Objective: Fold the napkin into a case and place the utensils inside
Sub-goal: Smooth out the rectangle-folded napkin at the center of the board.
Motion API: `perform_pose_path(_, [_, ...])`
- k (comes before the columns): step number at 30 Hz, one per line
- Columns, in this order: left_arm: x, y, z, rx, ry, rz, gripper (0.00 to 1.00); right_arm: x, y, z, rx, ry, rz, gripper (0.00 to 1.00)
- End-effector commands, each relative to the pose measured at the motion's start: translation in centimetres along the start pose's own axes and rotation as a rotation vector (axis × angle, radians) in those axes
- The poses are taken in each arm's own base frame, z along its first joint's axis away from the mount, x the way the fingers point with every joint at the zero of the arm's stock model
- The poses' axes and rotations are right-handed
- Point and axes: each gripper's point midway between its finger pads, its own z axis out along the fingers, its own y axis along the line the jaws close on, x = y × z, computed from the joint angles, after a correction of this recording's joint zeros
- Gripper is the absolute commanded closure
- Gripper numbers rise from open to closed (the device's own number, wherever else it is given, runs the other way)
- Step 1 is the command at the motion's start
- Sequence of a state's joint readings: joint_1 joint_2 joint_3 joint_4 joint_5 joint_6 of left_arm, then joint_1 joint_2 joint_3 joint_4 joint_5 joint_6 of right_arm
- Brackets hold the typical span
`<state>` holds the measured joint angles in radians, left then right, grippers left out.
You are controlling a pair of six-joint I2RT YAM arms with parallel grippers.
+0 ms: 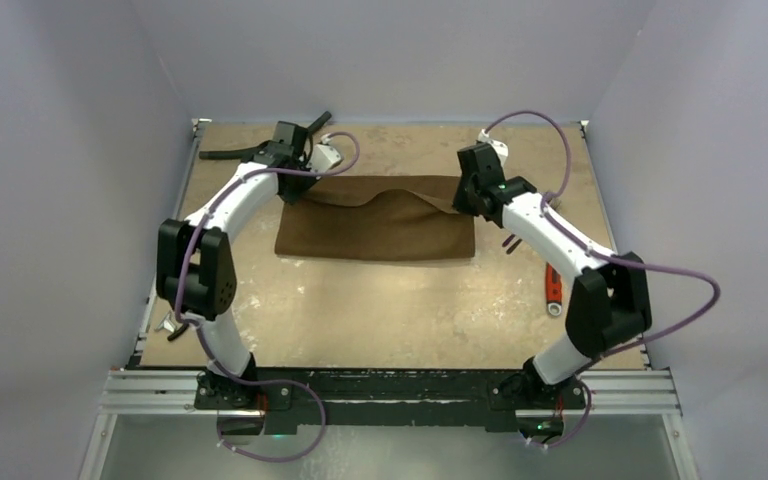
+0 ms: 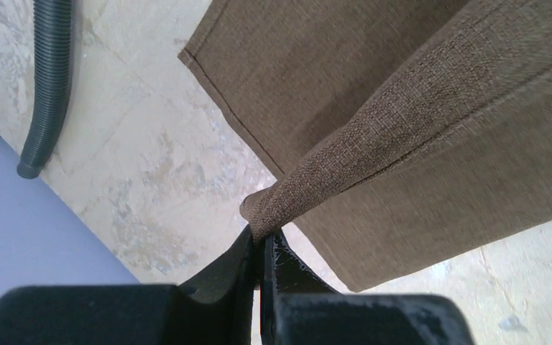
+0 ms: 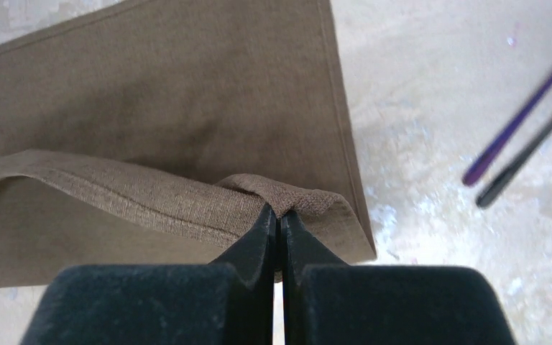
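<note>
From bases at the near edge of the bench (image 1: 380,310), the left arm (image 1: 222,205) and right arm (image 1: 550,228) rise to bent elbows above the side edges, then reach forward and inward. An orange-handled tool (image 1: 553,290) lies by the right edge. The napkin (image 1: 380,225) lies in the far half, midway between the sides, with the utensils (image 3: 517,122) near its right end, not touching. The left jaws are pinched tight on its near-left corner and the right jaws on its near-right corner, both corners lifted. A black hose (image 2: 47,79) lies at the far-left corner.
</note>
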<state>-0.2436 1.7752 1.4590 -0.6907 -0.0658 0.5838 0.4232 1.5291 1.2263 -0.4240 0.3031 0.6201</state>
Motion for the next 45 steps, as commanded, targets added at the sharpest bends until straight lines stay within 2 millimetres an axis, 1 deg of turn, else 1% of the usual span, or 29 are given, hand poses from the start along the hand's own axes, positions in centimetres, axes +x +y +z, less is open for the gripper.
perform_pose_path(1, [-2.9, 1.8, 0.8, -0.139, -0.005, -0.014, 1.0, -3.4, 1.9, 2.1, -0.036, -0.068, -0.022, 1.0])
perform_pose_path(4, [-3.4, 2.0, 2.0, -0.175, 0.006, -0.007, 1.0, -3.4, 2.1, 3.9, -0.027, -0.046, -0.032, 1.0])
perform_pose_path(6, [-3.6, 2.2, 2.7, -0.183, 0.018, -0.01, 1.0, -3.3, 1.9, 5.0, -0.018, -0.033, -0.031, 1.0])
perform_pose_path(11, [-2.0, 1.8, 4.3, -0.181, 0.118, 0.03, 1.0, -3.7, 1.9, 6.4, -0.012, -0.03, -0.031, 1.0])
perform_pose_path(15, [-1.4, 1.6, 4.5, -0.177, 0.134, 0.037, 1.0, -3.8, 2.1, 7.7, -0.002, -0.017, -0.047, 1.0])
perform_pose_path(19, [-1.7, 2.8, 4.8, -0.217, 0.129, 0.026, 1.0, -4.4, 2.4, 9.1, 0.006, -0.011, -0.056, 1.0])
perform_pose_path(22, [-2.3, 3.7, 4.9, -0.256, 0.122, 0.003, 1.0, -4.6, 2.6, 10.1, 0.014, -0.007, -0.061, 0.96])
perform_pose_path(25, [-3.1, 4.8, 4.5, -0.319, 0.093, -0.026, 1.0, -4.7, 2.2, 11.2, 0.034, -0.011, -0.067, 0.92])
perform_pose_path(27, [-2.9, 5.2, 4.7, -0.343, 0.104, -0.021, 0.97, -4.7, 1.8, 11.9, 0.044, -0.008, -0.061, 0.91])
perform_pose_path(30, [-2.1, 5.3, 5.8, -0.354, 0.15, 0.017, 0.96, -4.9, 1.2, 13.1, 0.053, -0.003, -0.051, 0.91])
perform_pose_path(32, [-1.7, 5.3, 6.4, -0.362, 0.168, 0.023, 0.93, -4.8, 1.0, 13.9, 0.059, 0.005, -0.047, 0.91])
perform_pose_path(34, [-1.7, 5.4, 6.9, -0.374, 0.167, 0.018, 0.88, -4.7, 0.8, 14.5, 0.062, 0.009, -0.044, 0.91])
perform_pose_path(37, [-2.0, 5.9, 6.9, -0.402, 0.164, 0.004, 0.75, -4.7, 0.7, 15.1, 0.063, 0.013, -0.044, 0.92])
perform_pose_path(38, [-2.2, 6.2, 6.8, -0.414, 0.163, -0.001, 0.69, -4.6, 0.6, 15.2, 0.062, 0.015, -0.043, 0.92])
perform_pose_path(39, [-2.6, 6.5, 6.6, -0.429, 0.153, -0.004, 0.66, -4.6, 0.5, 15.3, 0.061, 0.014, -0.041, 0.92])
perform_pose_path(43, [-3.3, 7.4, 6.3, -0.459, 0.129, -0.018, 0.63, -4.4, 0.4, 15.7, 0.049, 0.024, -0.028, 0.89])
perform_pose_path(44, [-3.4, 7.5, 6.2, -0.463, 0.124, -0.024, 0.62, -4.5, 0.6, 15.7, 0.045, 0.025, -0.026, 0.85])
perform_pose_path(45, [-3.5, 7.6, 6.1, -0.468, 0.12, -0.031, 0.61, -4.6, 0.7, 15.6, 0.039, 0.026, -0.023, 0.79])
